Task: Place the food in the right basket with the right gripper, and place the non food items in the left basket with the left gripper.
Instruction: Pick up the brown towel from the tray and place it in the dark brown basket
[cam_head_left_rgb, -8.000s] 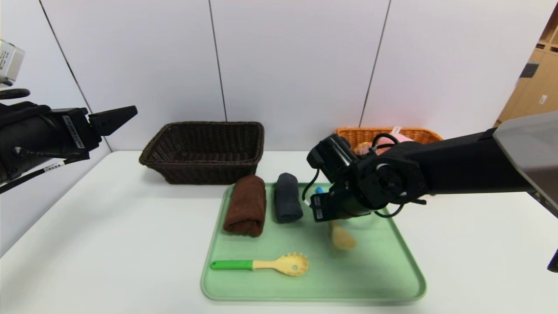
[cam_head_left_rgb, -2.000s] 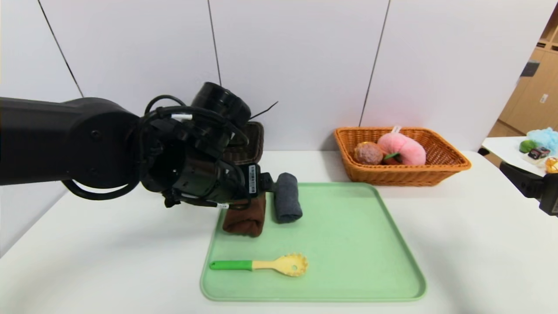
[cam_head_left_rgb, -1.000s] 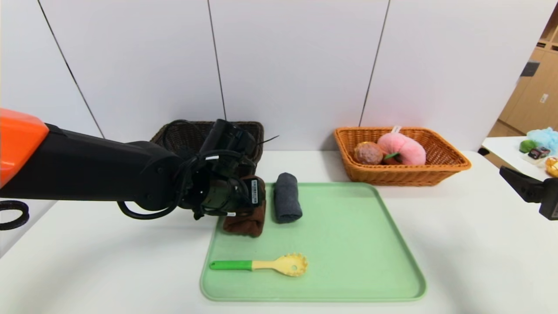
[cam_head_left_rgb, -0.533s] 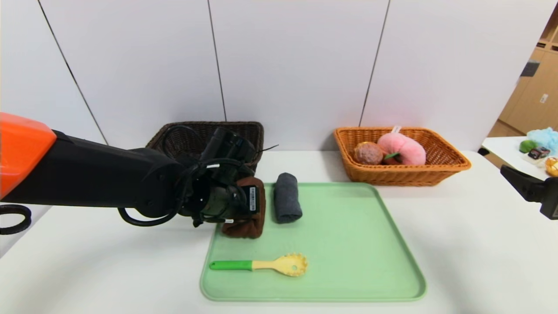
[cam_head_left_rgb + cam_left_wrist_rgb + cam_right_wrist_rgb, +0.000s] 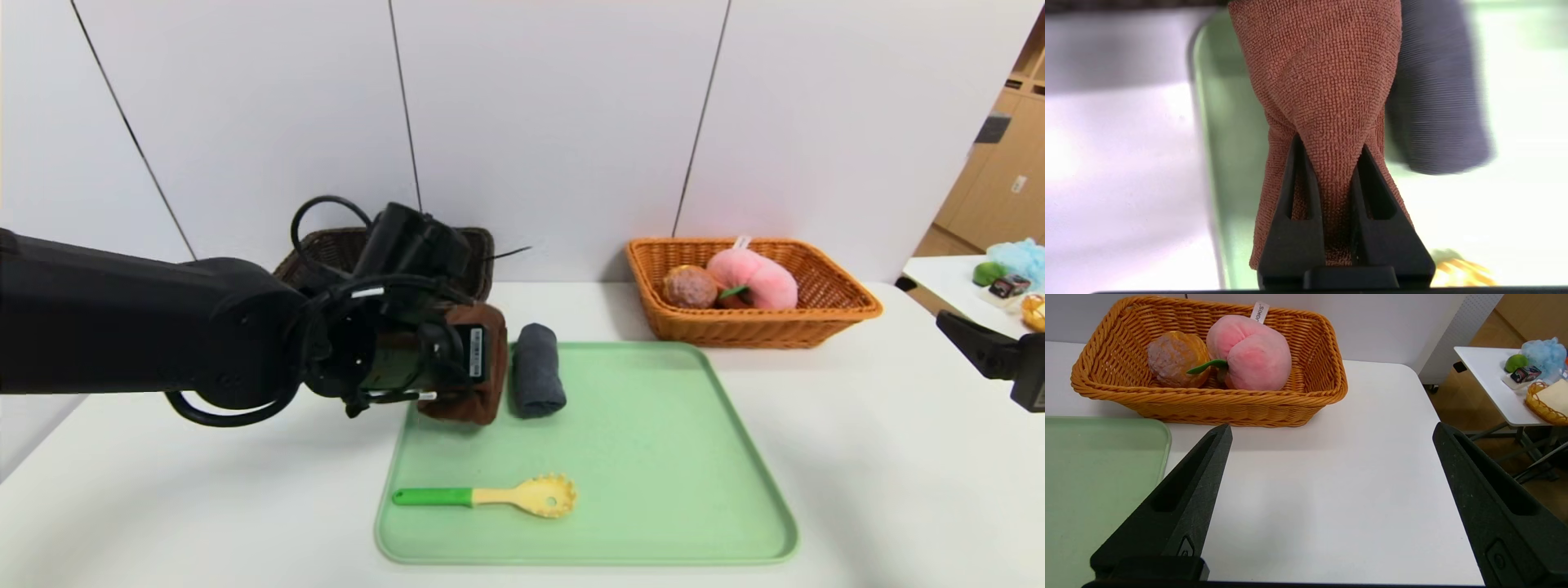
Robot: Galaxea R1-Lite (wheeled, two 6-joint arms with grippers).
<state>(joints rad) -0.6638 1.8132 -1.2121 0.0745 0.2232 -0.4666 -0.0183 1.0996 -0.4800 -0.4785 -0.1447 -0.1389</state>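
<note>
The left gripper (image 5: 1331, 151) is pinched tight on a fold of the brown towel (image 5: 1323, 81), holding it just above the far left corner of the green tray (image 5: 653, 457), close beside the grey towel (image 5: 537, 380). Only a thin pleat is caught, so I'd worry the roll could slip or unroll on its way to the dark basket (image 5: 478, 245) behind. The right gripper (image 5: 1331, 498) waits spread wide at the far right, near the orange basket (image 5: 1208, 404).

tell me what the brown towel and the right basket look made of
Brown towel: soft microfibre or terry cloth, judging by its nubbly looped surface and how it creases where pinched. Right basket: woven wicker or rattan, possibly plastic imitation; orange strands interlaced, slight sheen.
</note>
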